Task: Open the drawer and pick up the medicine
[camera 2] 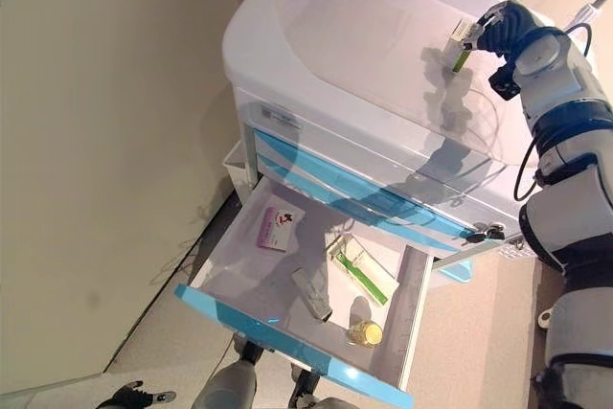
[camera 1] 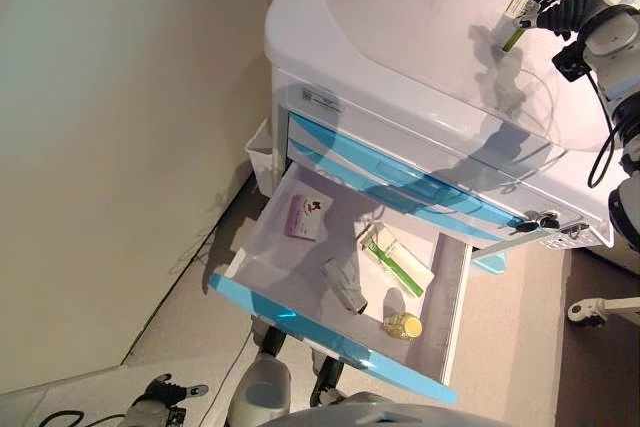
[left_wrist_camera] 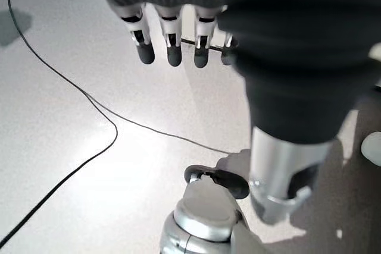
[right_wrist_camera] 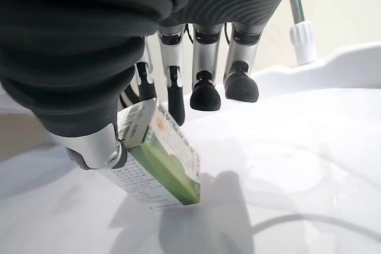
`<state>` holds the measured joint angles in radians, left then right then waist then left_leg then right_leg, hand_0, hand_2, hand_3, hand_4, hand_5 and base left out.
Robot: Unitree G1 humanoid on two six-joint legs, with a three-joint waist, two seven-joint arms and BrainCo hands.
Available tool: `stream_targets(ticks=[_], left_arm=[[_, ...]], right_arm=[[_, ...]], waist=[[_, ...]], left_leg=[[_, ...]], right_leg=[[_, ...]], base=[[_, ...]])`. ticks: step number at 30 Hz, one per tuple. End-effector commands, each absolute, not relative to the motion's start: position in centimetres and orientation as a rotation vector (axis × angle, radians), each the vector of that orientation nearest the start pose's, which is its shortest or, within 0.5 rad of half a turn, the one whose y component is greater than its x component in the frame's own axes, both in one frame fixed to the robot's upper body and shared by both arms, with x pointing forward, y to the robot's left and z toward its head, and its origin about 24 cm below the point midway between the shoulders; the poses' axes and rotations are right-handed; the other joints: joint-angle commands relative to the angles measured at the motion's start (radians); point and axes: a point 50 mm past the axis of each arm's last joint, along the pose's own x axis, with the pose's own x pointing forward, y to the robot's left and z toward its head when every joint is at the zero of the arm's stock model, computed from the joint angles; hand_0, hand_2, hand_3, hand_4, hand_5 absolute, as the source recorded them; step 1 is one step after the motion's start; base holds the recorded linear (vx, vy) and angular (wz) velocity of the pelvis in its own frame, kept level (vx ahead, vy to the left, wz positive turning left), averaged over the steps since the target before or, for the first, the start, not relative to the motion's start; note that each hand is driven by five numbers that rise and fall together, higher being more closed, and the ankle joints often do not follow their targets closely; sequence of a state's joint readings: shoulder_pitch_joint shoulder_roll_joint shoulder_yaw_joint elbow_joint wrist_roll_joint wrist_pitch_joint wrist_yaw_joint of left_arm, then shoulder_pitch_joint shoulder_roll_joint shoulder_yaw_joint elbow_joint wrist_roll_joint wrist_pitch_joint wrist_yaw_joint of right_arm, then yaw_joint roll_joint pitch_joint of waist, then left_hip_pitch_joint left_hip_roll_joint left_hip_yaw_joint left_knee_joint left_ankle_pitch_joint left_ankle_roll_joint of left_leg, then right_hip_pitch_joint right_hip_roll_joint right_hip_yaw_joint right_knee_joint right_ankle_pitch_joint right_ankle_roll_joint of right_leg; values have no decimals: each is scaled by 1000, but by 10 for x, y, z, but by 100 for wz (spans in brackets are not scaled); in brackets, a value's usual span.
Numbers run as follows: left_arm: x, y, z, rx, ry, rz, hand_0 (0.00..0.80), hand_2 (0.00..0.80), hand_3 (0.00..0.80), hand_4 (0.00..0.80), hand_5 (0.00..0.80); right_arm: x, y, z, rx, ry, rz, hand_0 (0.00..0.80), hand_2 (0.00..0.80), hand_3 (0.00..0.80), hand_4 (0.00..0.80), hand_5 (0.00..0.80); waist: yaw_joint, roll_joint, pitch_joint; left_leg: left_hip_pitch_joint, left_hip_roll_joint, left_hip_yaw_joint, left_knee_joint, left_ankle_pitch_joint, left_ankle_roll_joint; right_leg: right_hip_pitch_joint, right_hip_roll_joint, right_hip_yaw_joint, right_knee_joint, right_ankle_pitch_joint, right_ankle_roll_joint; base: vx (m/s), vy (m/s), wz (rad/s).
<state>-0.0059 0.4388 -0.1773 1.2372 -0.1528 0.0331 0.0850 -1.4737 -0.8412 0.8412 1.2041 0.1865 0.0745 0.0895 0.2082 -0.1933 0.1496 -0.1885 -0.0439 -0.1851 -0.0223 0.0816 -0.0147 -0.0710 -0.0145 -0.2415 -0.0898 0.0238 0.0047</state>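
Observation:
The cart's lower drawer (camera 1: 300,319) stands pulled open. My right hand (camera 1: 562,5) is over the far right of the white cart top (camera 1: 400,17), shut on a green and white medicine box (camera 1: 514,25). In the right wrist view the thumb (right_wrist_camera: 98,147) and a finger pinch the box (right_wrist_camera: 164,162), whose lower end touches or hovers just above the top. In the drawer lie a pink box (camera 1: 306,217), a green and white box (camera 1: 394,259), a grey tube (camera 1: 343,286) and a small yellow bottle (camera 1: 402,325). My left hand (left_wrist_camera: 178,40) hangs low over the floor, fingers straight, empty.
The cart (camera 1: 420,137) has more blue-fronted drawers, closed, below its white top. A beige wall (camera 1: 110,147) runs along the left. A white caster (camera 1: 585,312) shows on the floor at the right.

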Motion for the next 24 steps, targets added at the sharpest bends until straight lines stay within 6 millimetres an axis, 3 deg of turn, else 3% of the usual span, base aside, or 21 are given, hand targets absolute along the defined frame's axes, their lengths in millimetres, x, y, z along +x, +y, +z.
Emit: stream_targets(ticks=[1,12,14,24], left_arm=[[93,321,-130,422,1224,303,0,0,0,0,0],[104,313,-131,412,1197,253,0,0,0,0,0],[103,313,-131,412,1202,253,0,0,0,0,0],[97,314,-132,406,1218,265,0,0,0,0,0]], right_arm=[[397,-290,320,-1069,46,-246,800,800,800,800,800],[402,-285,300,-1039,96,-169,800,800,800,800,800],[402,-284,297,-1049,105,-172,0,0,0,0,0],[404,-280,296,-1047,83,-174,0,0,0,0,0]], waist=[[18,-16,22],[24,-13,23],[26,-12,27],[28,-14,28]], left_leg=[[18,-24,-7,-18,-3,13],[19,-26,-10,-20,-4,14],[18,-27,-10,-18,-4,15],[23,-24,4,-22,-6,20]], right_leg=[[-40,-61,-8,93,45,96],[-40,-65,-11,95,47,96],[-42,-65,-12,94,49,97],[-43,-67,-9,97,55,102]], base=[[0,0,0],[0,0,0],[0,0,0],[0,0,0]])
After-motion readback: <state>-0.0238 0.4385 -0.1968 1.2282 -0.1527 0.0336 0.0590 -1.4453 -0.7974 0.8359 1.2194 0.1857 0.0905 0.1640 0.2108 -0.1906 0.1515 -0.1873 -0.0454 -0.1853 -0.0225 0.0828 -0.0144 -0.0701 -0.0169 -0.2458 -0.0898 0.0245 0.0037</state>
